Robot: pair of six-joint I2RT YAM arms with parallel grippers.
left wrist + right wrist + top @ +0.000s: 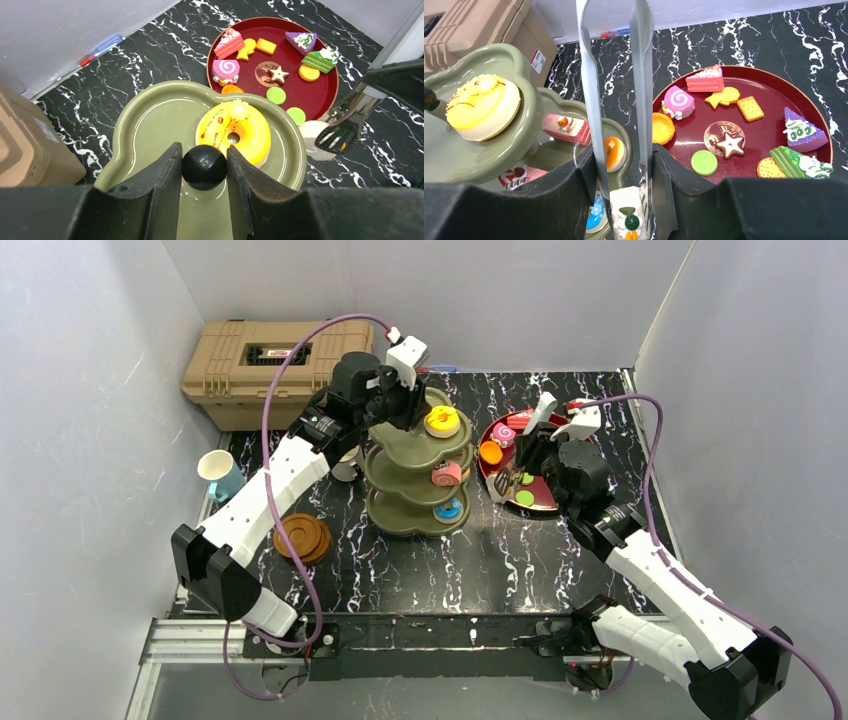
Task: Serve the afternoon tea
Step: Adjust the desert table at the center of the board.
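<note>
Olive-green three-tier stand is recorded upright, left of the centre of the table, with the dark-red plate just beside it on the right. Its black knob is seen clamped between the two fingers of the left claw, both pads touching the knob from either side, directly above the top tier. A yellow doughnut is noted on that top tier, just beyond the knob.

On the middle tier a pink-red slice and an orange-topped piece are observed. The right claw is closed around a pair of metal tongs, held over the gap between stand and plate. A white pastry with green and orange topping is pinched at the tong tips.

Further out, a white-and-blue cup and stacked wooden saucers are logged to the left of the stand, and a tan toolbox behind it.

Obscured: the lowest tier is largely covered by the upper tiers and the right claw's fingers. A white mug is mostly hidden behind the left arm. Whether the stand's foot rests on the table cannot be told.
</note>
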